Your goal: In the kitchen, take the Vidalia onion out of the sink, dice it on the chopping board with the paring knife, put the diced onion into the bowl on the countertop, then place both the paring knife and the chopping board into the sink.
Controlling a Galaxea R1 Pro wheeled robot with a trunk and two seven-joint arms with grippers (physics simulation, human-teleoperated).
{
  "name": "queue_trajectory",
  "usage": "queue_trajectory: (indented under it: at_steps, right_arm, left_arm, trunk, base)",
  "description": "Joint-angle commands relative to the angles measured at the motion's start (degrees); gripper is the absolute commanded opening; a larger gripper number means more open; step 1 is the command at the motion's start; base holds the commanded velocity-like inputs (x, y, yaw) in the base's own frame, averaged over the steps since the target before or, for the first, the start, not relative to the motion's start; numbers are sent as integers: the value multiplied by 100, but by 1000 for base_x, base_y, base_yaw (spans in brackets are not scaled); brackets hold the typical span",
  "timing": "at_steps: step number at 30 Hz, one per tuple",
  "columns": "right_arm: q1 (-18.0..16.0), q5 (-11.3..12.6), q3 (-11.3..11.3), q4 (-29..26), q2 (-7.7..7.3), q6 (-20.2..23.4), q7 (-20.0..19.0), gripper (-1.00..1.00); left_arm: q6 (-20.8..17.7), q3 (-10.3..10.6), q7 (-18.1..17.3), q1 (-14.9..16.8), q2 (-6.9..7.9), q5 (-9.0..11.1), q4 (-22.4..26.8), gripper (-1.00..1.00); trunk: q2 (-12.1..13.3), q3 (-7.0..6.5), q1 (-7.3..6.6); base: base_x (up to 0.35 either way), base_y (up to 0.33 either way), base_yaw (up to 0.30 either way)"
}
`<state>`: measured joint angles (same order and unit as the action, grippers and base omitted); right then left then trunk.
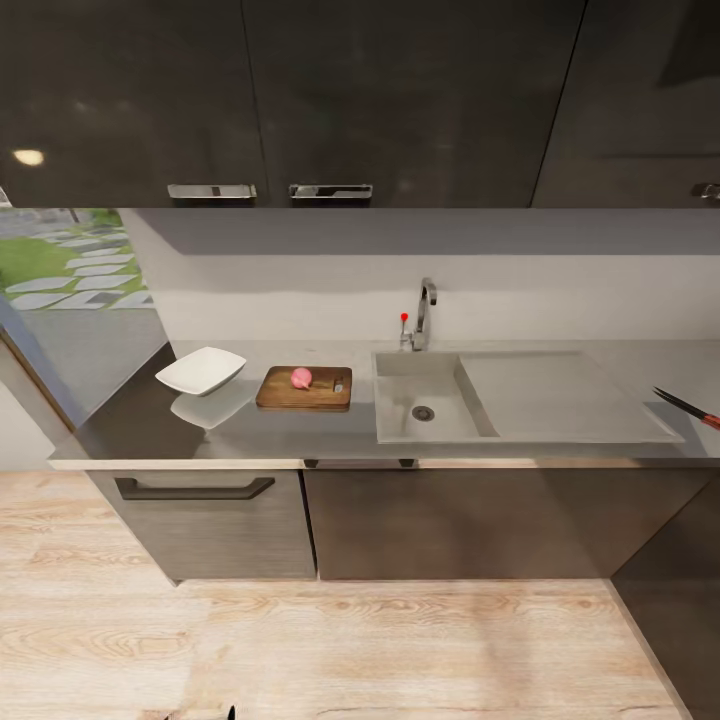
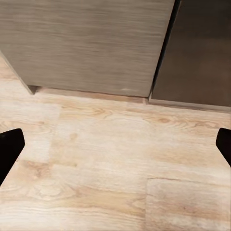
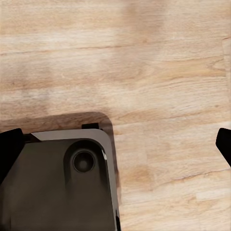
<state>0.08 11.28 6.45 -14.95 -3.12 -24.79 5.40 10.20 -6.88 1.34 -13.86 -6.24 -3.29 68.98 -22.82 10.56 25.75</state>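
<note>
The pinkish Vidalia onion (image 1: 301,377) rests on the dark wooden chopping board (image 1: 304,390), which lies on the glossy grey countertop (image 1: 250,430) just left of the sink (image 1: 425,400). Left of the board stands the white bowl (image 1: 200,370), with nothing in it. The paring knife (image 1: 688,407) lies at the far right of the counter, past the drainboard (image 1: 560,395), cut off by the frame edge. My left gripper (image 2: 115,149) is open over the wooden floor, facing the cabinet fronts. Held low above the floor, my right gripper (image 3: 115,144) is also open.
A chrome tap (image 1: 425,315) with a red knob stands behind the basin. Dark wall cabinets (image 1: 300,100) hang above the counter, and drawer fronts (image 1: 200,520) sit below it. A strip of floor separates me from the counter. My own dark base (image 3: 62,178) lies beneath the right gripper.
</note>
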Motion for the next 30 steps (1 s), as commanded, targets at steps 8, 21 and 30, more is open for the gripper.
queue_trajectory:
  at_steps: [8, 21, 30]
  right_arm:
    - [1, 41, 50, -8, -4, -8, 32, 100]
    - [1, 41, 50, -8, -4, -8, 32, 100]
    - [1, 41, 50, -8, -4, -8, 31, 100]
  left_arm:
    - [40, -8, 39, -490, -4, -15, 688, 100]
    - [445, -16, 34, -769, 111, 82, 810, 100]
    - [471, -15, 16, -770, 165, 315, 542, 100]
  trunk:
    - [-10, 9, 4]
    - [-10, 9, 4]
    - [-10, 9, 4]
  base:
    - [0, 0, 0]
    - [0, 0, 0]
    - [0, 0, 0]
